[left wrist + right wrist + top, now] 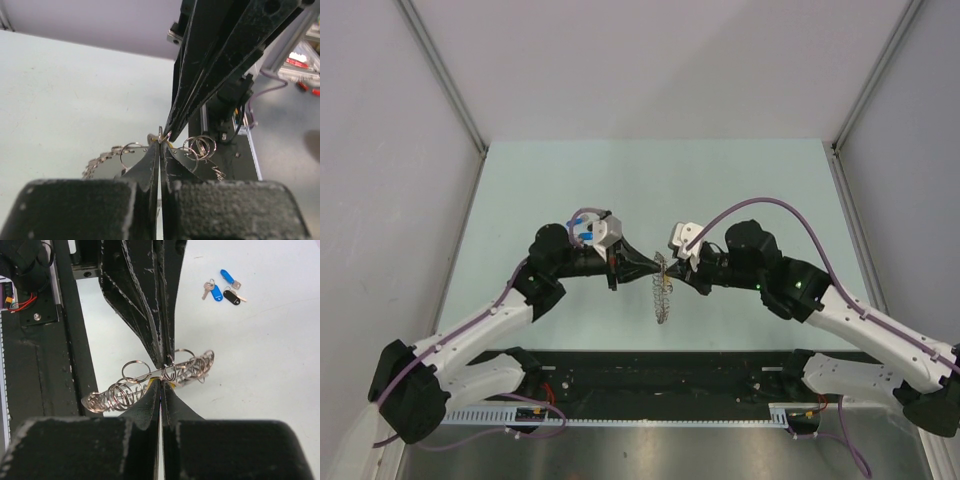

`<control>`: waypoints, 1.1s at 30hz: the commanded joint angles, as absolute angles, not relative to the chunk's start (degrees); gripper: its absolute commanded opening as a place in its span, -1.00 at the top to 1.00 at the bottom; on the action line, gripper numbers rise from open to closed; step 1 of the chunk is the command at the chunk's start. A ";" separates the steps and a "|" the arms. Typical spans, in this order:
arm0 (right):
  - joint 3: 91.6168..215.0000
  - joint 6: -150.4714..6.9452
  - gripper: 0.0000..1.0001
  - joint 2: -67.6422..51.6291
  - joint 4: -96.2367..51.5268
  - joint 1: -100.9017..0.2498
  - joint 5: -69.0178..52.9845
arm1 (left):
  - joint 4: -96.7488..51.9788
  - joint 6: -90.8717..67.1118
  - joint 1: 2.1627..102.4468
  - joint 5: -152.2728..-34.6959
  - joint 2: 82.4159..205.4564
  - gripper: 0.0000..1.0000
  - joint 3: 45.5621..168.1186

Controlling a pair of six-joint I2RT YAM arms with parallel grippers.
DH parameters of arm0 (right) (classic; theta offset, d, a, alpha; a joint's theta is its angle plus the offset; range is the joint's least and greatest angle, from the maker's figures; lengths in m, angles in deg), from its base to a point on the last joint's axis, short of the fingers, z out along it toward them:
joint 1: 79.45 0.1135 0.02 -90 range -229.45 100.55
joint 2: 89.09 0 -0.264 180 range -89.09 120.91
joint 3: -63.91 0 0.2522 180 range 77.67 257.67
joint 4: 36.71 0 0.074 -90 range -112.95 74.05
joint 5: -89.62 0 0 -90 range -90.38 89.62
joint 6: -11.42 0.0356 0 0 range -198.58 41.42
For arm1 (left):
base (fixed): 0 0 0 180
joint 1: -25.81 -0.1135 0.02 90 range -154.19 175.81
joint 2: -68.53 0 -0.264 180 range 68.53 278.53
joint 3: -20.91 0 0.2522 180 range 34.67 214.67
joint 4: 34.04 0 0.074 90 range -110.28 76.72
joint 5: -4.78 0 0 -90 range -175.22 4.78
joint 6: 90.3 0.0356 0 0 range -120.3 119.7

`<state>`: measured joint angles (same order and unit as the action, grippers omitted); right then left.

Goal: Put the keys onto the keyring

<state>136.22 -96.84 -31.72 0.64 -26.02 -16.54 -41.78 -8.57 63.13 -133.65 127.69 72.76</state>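
Observation:
The keyring (pixel 664 292) is a silvery loop hung with small split rings, held up off the table between both grippers. It also shows in the right wrist view (pixel 125 392) and the left wrist view (pixel 102 164). My left gripper (pixel 654 266) is shut, its tips pinching a small ring on the keyring (pixel 170 371). My right gripper (pixel 673 268) is shut tip to tip against it, with a yellow key head (pixel 170 385) showing at its tips. Two blue keys (pixel 217 292) and a black key (pixel 231 296) lie loose on the table beyond the keyring.
The pale green table (pixel 650 190) is walled by grey panels at the back and sides. A black base rail (pixel 660 370) runs along the near edge, just below the hanging keyring. The loose keys are partly hidden in the top view.

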 commanded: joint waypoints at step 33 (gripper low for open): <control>129.18 -90.09 1.00 -29.15 -10.74 -25.31 -19.27 | -50.54 -15.43 59.91 -117.73 114.23 0.23 60.66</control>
